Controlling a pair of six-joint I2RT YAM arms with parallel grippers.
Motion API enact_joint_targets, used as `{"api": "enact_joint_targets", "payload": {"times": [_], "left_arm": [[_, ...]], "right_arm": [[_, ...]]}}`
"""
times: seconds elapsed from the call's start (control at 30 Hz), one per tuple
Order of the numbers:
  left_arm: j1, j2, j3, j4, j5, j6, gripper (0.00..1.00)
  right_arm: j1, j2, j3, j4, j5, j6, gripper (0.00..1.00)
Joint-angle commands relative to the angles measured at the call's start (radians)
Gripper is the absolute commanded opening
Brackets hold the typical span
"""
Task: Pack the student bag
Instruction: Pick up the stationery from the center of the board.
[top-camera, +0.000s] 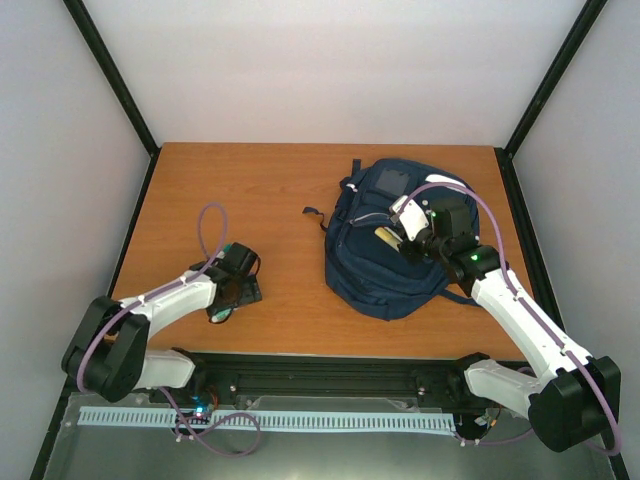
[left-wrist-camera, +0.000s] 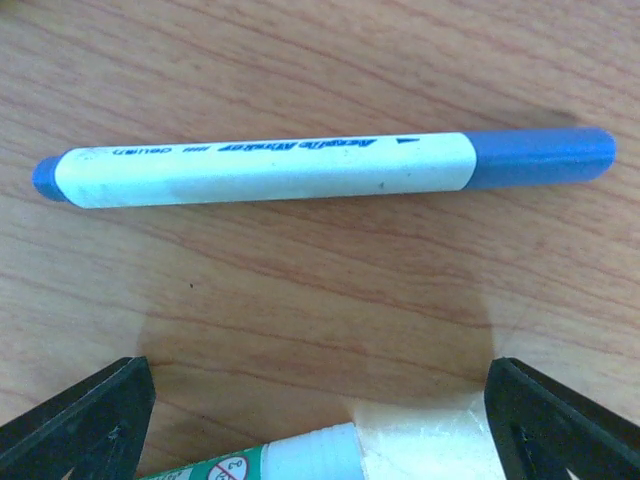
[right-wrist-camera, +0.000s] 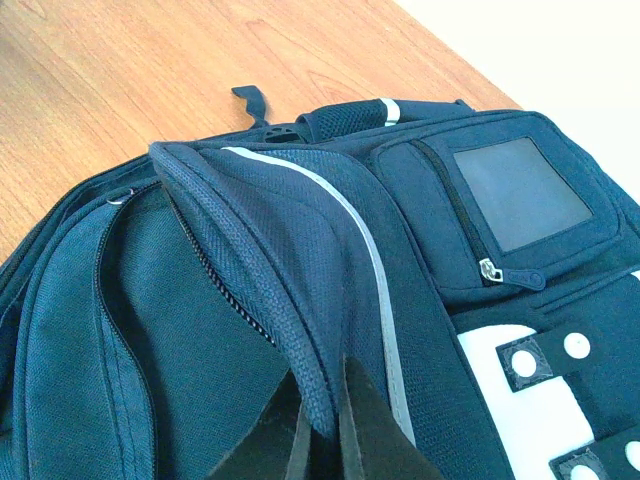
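Wooden, orange-brown table (top-camera: 270, 190) carries it all: near its front left the left gripper (left-wrist-camera: 316, 380) hangs low, black fingers (left-wrist-camera: 90, 420) spread wide and holding nothing. A green-and-white tube (left-wrist-camera: 290, 458) shows between them, and a white-barrelled, blue-capped marker pen (left-wrist-camera: 300, 165) lies just beyond. Farther back on the right lies the large navy blue fabric backpack (right-wrist-camera: 180, 340) — the right gripper (right-wrist-camera: 325, 410) is pinched tight on the raised edge of its unzipped flap.

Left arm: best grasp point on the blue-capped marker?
Grip the marker on its white barrel, mid-length, coming straight down: it lies flat on the table. The left gripper stands open along the marker's length, so probably turn the wrist a quarter first.
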Motion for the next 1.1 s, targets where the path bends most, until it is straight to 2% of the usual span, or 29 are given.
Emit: {"api": "enact_joint_targets", "payload": {"times": [0.0, 0.13, 0.27, 0.57, 1.07], "left_arm": [[-0.013, -0.041, -0.027, -0.055, 0.025, -0.035, 0.93], [-0.015, -0.121, 0.011, -0.147, -0.047, -0.104, 0.93], [-0.014, -0.137, 0.034, -0.211, -0.084, -0.124, 0.92], [-0.026, -0.041, 0.015, -0.163, -0.016, -0.084, 0.93], [-0.103, -0.049, -0.013, -0.141, 0.055, -0.091, 0.9]], "right_arm": [[-0.001, -0.02, 0.011, 0.1, -0.04, 0.003, 0.03], [-0.001, -0.018, 0.012, 0.097, -0.041, 0.002, 0.03], [-0.001, -0.021, 0.012, 0.097, -0.042, 0.002, 0.03], [-0.001, -0.024, 0.012, 0.097, -0.044, 0.001, 0.03], [-0.001, -0.017, 0.014, 0.097, -0.044, -0.001, 0.03]]}}
